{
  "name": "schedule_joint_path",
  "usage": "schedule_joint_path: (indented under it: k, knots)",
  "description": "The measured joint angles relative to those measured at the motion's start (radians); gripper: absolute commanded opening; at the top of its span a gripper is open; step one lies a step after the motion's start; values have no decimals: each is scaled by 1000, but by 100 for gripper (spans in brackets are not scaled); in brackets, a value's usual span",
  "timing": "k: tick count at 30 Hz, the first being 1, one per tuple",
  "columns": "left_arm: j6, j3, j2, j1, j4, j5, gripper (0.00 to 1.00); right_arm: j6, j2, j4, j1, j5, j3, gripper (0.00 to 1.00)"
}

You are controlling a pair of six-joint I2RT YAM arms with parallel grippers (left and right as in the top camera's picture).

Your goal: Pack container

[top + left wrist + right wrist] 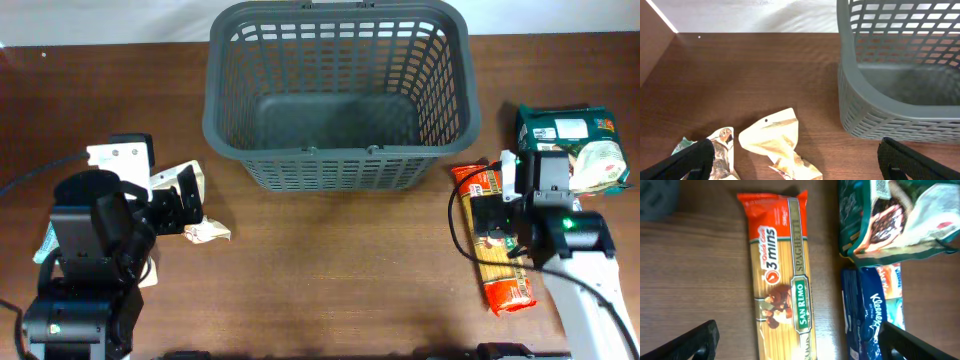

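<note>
The container, a large dark grey slotted basket, stands empty at the table's back centre; its near corner shows at the right of the left wrist view. My left gripper is open high over the table left of the basket, and a crumpled cream snack packet lies on the table far below its fingers. My right gripper is open above an orange spaghetti packet, which lies lengthwise on the table right of the basket. Neither gripper holds anything.
A second printed packet and a teal scrap lie far below my left finger. A green bag and a blue Kleenex pack sit right of the spaghetti. The green bag is at the far right.
</note>
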Motion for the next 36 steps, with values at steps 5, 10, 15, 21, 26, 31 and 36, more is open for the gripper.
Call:
schedule_joint_path:
  k: [5, 10, 15, 21, 26, 31, 36]
  knots:
    - [3, 0, 1, 0, 0, -4, 99, 8, 76, 58, -74, -79, 0, 99]
    - [3, 0, 8, 0, 1, -4, 99, 50, 124, 120, -134, -226, 0, 99]
    - [5, 0, 40, 0, 2, -4, 99, 60, 164, 146, -139, -327, 0, 99]
    - [7, 0, 82, 0, 4, -4, 99, 16, 233, 116, -140, -369, 0, 99]
    - [7, 0, 93, 0, 14, -4, 99, -64, 279, 74, -140, -373, 0, 99]
    - [17, 0, 93, 0, 19, -4, 99, -116, 325, 56, -140, -363, 0, 99]
    - [22, 0, 93, 0, 20, -4, 99, -150, 359, 55, -140, -332, 0, 99]
